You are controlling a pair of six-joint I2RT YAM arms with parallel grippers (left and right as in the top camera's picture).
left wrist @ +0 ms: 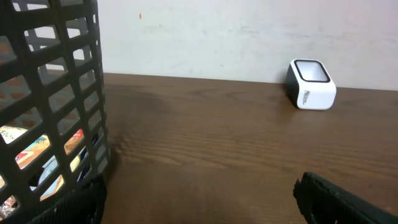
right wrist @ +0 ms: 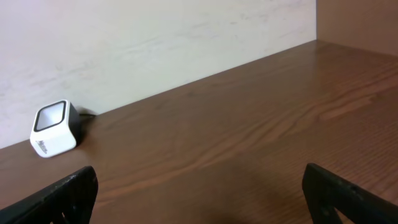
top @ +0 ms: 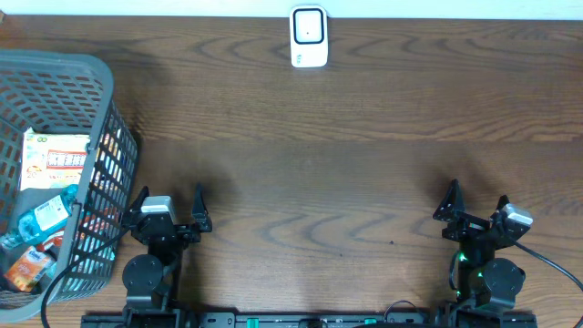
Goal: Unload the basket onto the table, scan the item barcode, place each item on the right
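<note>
A white barcode scanner (top: pixel 309 37) with a dark window stands at the table's far edge; it also shows as the scanner (left wrist: pixel 310 84) in the left wrist view and the scanner (right wrist: pixel 53 128) in the right wrist view. Several packaged items (top: pixel 53 162) lie in the grey basket (top: pixel 102 82) at the left. My left gripper (top: pixel 170 202) hovers near the front edge beside the basket, open and empty. My right gripper (top: pixel 475 202) hovers at the front right, open with nothing between its fingers.
The basket's dark mesh wall (left wrist: pixel 56 99) stands close to the left gripper's left finger (left wrist: pixel 68 208). A pale wall (right wrist: pixel 155 43) runs behind the wooden table (top: pixel 346 164). A cable (top: pixel 551 264) trails from the right arm.
</note>
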